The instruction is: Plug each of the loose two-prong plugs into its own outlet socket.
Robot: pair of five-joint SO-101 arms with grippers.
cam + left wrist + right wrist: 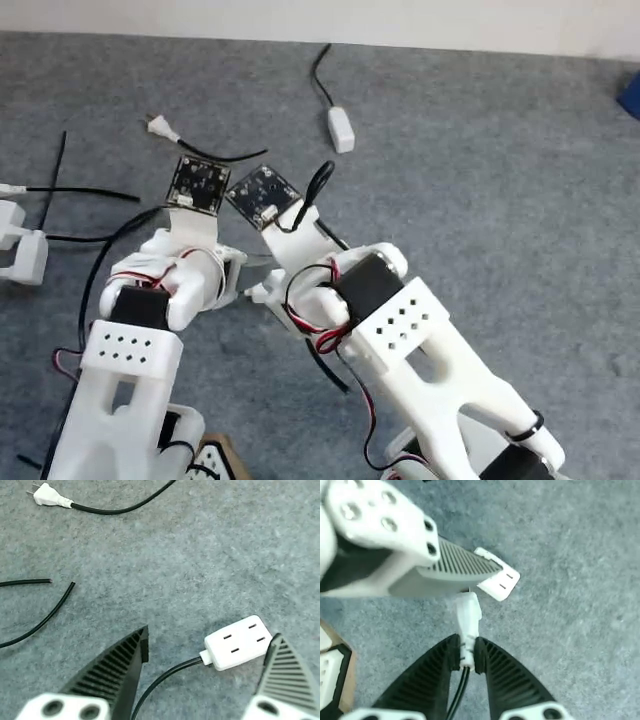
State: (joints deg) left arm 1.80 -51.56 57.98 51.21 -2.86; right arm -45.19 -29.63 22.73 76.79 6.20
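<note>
The right gripper (pixel 467 642) is clamped on a small white plug (pixel 469 611), pinching its rear end where the cord leaves, so the body juts ahead of the fingertips; its prongs cannot be seen. Just ahead lies the white socket (pixel 237 642), on grey carpet (pixel 200 555) between the wide-open jaws of the left gripper (pixel 210 634), beside one finger and not held. Both parts look light, hard and smooth. The unheld socket would likely slide when pushed, so grip it by its sides, leaving the slotted face free. The thin prongs may bend if misaligned. One left finger (pixel 460 567) crosses between plug and socket, partly blocking the approach. Well beyond the left gripper lie a second plug (pixel 47 494) and loose cord ends (pixel 60 597).
</note>
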